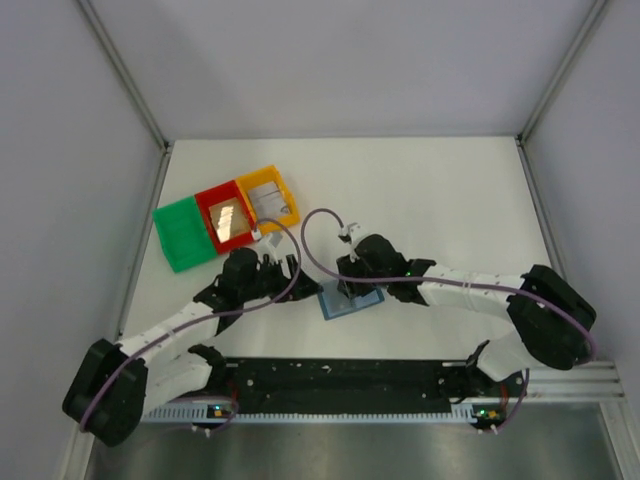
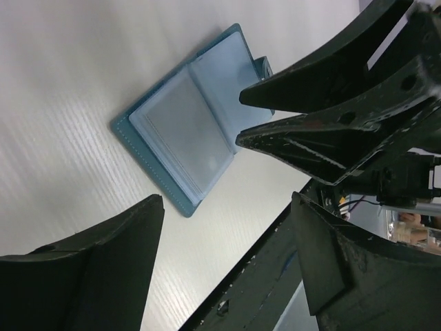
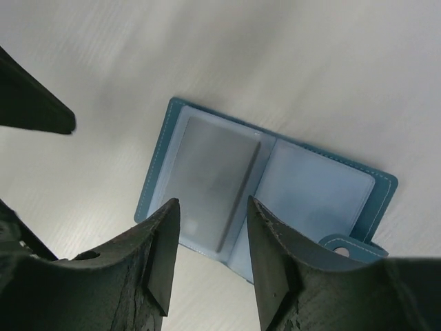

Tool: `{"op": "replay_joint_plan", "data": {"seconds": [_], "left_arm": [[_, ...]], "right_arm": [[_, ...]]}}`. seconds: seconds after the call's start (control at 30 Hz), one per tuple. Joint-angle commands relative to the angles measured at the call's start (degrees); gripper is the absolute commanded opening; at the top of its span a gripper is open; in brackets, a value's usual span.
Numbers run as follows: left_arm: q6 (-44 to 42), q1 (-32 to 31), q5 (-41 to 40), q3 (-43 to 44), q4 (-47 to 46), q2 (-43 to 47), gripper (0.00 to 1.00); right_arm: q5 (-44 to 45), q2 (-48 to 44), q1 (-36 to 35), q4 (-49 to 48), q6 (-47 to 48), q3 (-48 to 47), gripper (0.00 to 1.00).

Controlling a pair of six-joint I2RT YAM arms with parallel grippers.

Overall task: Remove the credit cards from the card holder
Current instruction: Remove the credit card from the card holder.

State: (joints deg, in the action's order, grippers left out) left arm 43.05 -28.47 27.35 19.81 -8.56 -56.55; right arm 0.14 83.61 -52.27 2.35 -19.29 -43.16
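Note:
The blue card holder (image 1: 350,303) lies open and flat on the white table near the front middle. In the right wrist view it (image 3: 313,186) shows two pale pockets, and a grey card (image 3: 210,176) sits in the left one. My right gripper (image 3: 210,207) is open and empty, hovering just above the holder's near edge, over that card. In the top view the right gripper (image 1: 353,287) is right over the holder. My left gripper (image 1: 285,268) is open and empty, to the left of the holder (image 2: 182,127). Its fingers (image 2: 96,269) are off the holder's corner.
Green (image 1: 183,235), red (image 1: 226,220) and yellow (image 1: 270,198) trays stand in a row at the back left. The red one holds a shiny card and the yellow one a pale card. The black front rail (image 2: 275,276) lies close below the holder.

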Motion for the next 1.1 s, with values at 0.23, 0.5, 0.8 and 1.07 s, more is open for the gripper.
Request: {"op": "replay_joint_plan", "data": {"seconds": [0.23,0.5,0.8,1.07], "left_arm": [[7.9,-4.0,-0.4,-0.7,-21.4,-16.3,0.57],[10.7,-6.2,0.4,1.6,-27.2,-26.1,0.42],[9.4,-6.8,-4.0,2.3,-19.9,-25.6,0.45],[7.8,-7.5,-4.2,5.8,-16.8,-27.0,0.49]], "right_arm": [[-8.8,0.6,5.6,-9.7,-9.9,3.7,0.37],[-10.0,0.6,7.7,-13.0,-12.9,7.7,0.34],[-9.5,-0.2,8.2,-13.2,-13.0,9.0,0.34],[-9.8,0.6,8.2,-14.3,-13.1,9.4,0.34]]}}
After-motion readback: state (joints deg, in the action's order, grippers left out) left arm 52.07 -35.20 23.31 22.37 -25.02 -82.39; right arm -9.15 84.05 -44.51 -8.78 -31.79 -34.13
